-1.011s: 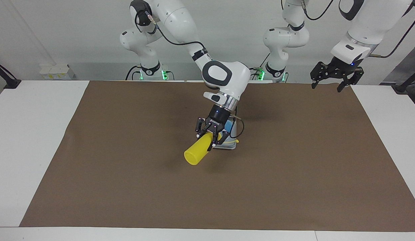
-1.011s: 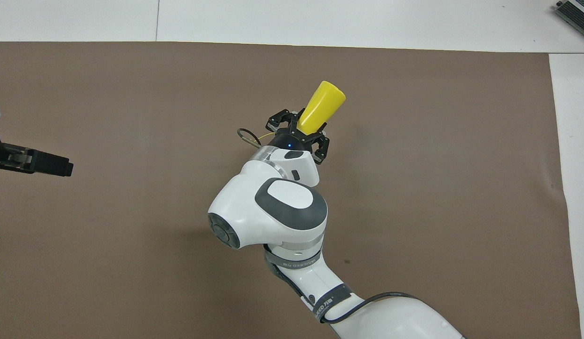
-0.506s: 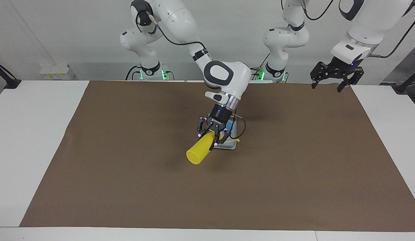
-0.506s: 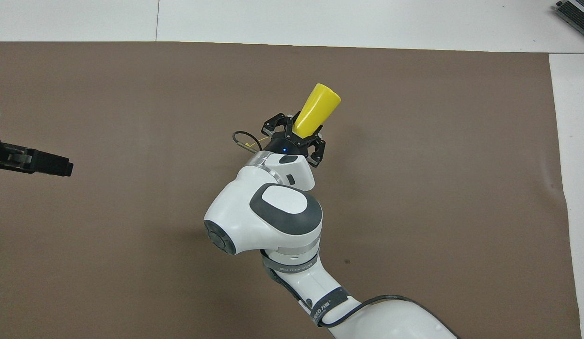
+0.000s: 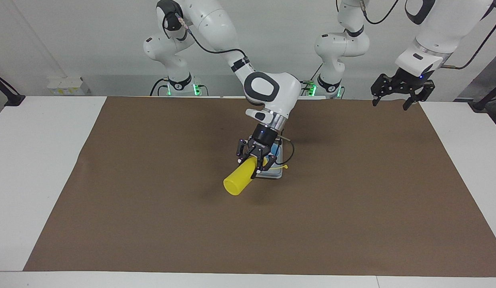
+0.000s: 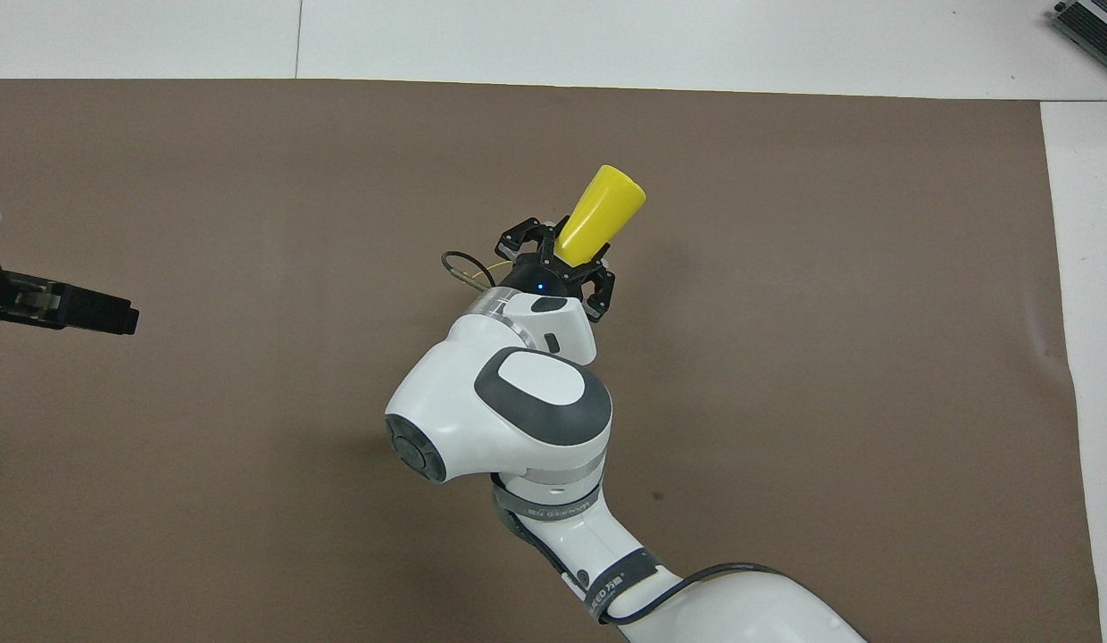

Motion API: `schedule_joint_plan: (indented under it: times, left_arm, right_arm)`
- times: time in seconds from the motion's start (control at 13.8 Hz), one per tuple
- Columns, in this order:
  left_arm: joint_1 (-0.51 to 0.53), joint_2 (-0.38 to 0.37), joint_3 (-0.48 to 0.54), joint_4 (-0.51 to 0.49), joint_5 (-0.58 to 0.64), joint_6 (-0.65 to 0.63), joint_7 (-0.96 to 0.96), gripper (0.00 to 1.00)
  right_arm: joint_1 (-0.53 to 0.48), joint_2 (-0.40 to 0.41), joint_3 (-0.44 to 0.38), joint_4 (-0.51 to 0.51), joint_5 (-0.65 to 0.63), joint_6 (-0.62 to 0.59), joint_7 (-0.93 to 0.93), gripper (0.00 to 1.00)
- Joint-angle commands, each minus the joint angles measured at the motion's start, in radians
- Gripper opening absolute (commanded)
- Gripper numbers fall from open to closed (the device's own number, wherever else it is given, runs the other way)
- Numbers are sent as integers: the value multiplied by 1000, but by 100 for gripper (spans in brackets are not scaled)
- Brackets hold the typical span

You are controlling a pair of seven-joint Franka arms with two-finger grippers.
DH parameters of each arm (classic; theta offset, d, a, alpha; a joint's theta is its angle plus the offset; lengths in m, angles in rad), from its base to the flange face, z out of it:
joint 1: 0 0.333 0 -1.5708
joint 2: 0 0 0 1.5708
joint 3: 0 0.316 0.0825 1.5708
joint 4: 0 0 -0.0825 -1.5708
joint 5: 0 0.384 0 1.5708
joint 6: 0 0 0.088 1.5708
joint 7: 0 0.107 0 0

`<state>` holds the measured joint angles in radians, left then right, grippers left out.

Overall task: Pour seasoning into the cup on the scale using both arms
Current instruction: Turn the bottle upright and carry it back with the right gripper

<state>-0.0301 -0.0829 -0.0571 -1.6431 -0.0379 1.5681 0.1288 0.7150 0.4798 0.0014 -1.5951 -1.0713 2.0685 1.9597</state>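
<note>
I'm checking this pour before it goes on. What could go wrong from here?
1. The right claw holds the yellow bottle tipped over, nozzle toward the blue cup on the scale. The claw hides the nozzle and most of the cup, so the aim cannot be confirmed; seasoning may miss.
2. The claw hangs close over the cup and might knock it.
3. The left claw waits open, away from the cup, so nothing steadies it.
</note>
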Motion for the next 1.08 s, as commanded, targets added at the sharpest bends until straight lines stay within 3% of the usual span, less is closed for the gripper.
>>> schedule_joint_plan:
  times: [0.0, 0.65, 1.01]
  left_arm:
    - [16, -25, -7, -20, -13, -11, 11, 100]
    - [18, -26, -7, -20, -13, -11, 11, 100]
    - [18, -26, -7, -21, -13, -11, 11, 100]
  right_arm:
    - [-14, -50, 3, -9, 88, -4, 15, 0]
    - [-161, -178, 5, -20, 583, 7, -13, 0]
    - [-253, -227, 5, -22, 827, -57, -76, 0]
